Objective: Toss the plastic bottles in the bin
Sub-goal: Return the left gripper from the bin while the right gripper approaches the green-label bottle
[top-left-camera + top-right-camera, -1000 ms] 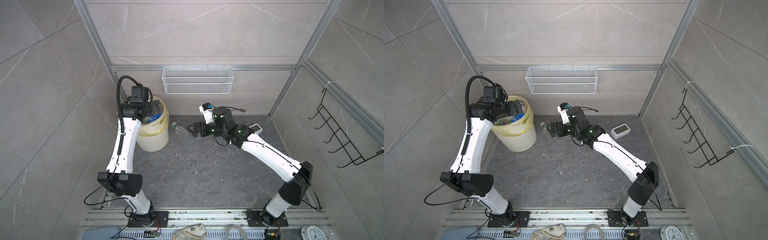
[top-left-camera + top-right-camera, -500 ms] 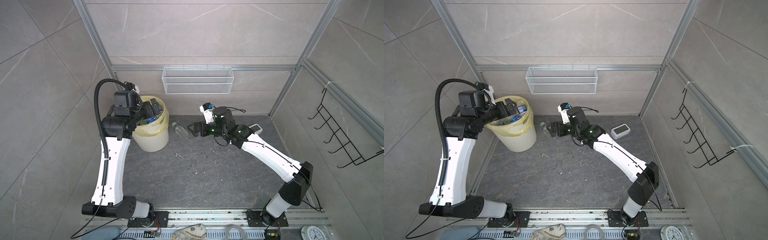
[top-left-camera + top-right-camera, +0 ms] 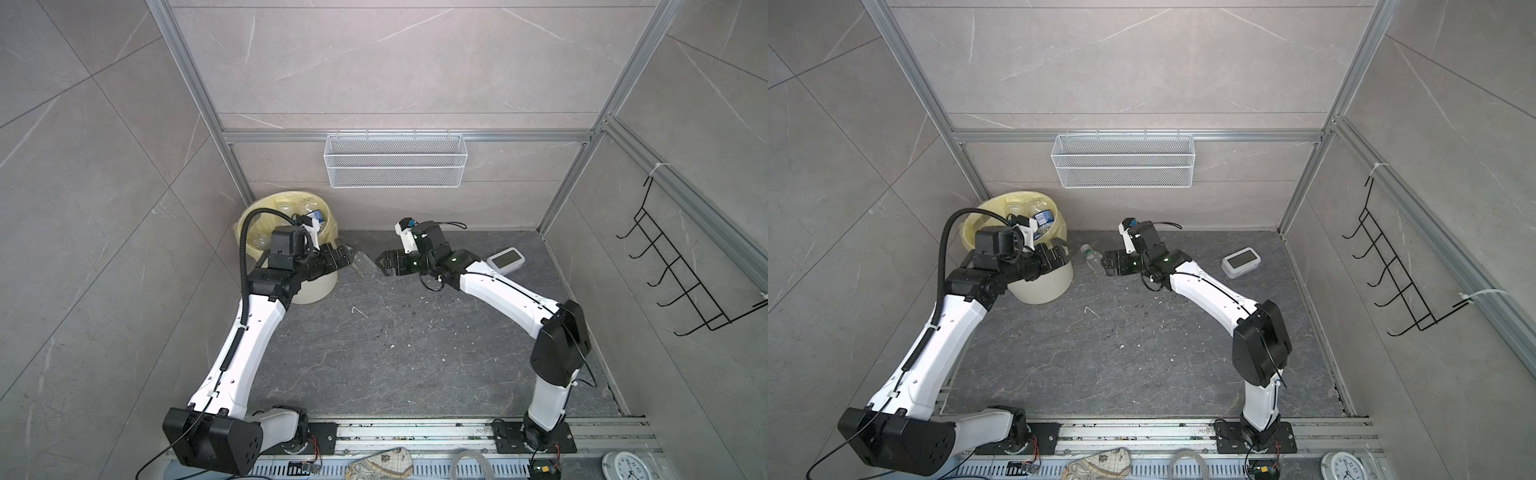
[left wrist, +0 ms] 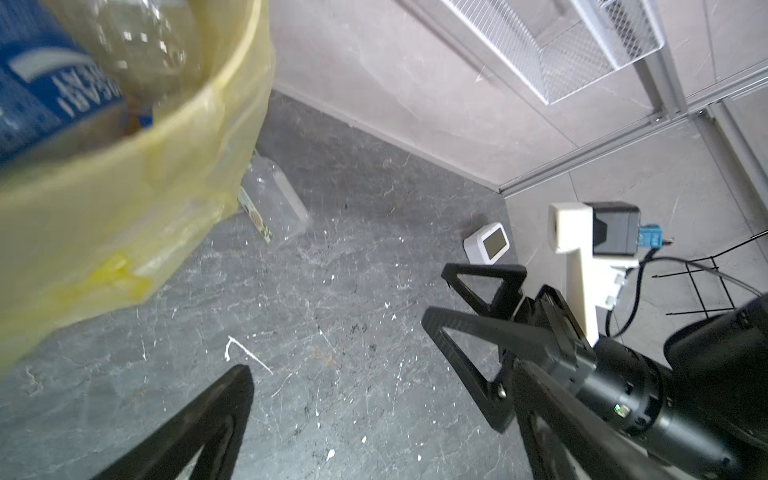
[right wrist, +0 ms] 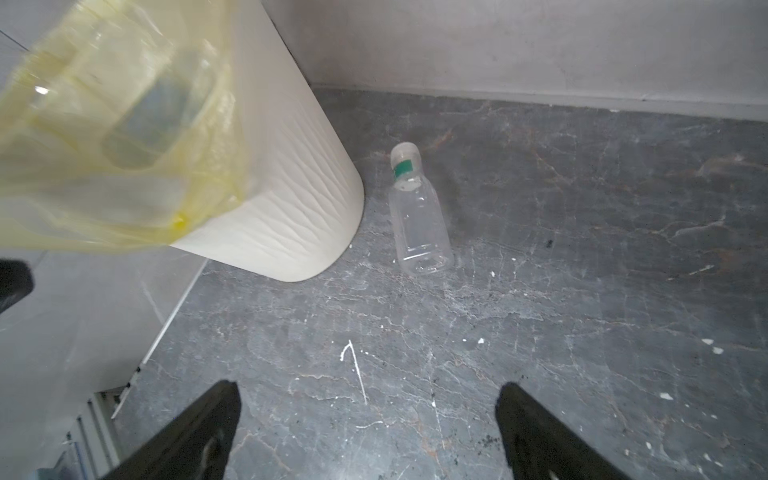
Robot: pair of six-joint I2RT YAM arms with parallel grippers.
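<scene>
A clear plastic bottle with a green neck band lies on the dark floor just right of the bin. The bin is cream-white and ribbed with a yellow bag. It holds several bottles, one with a blue label. My left gripper hangs open and empty in front of the bin, left of the floor bottle. My right gripper stands open and empty just right of that bottle.
A white digital clock sits on the floor at the back right. A white wire basket hangs on the back wall. A black hook rack is on the right wall.
My left arm has swung off the top of the bin and come down in front of it, toward the floor bottle. The right arm's elbow has swung left, but its gripper has hardly moved.
</scene>
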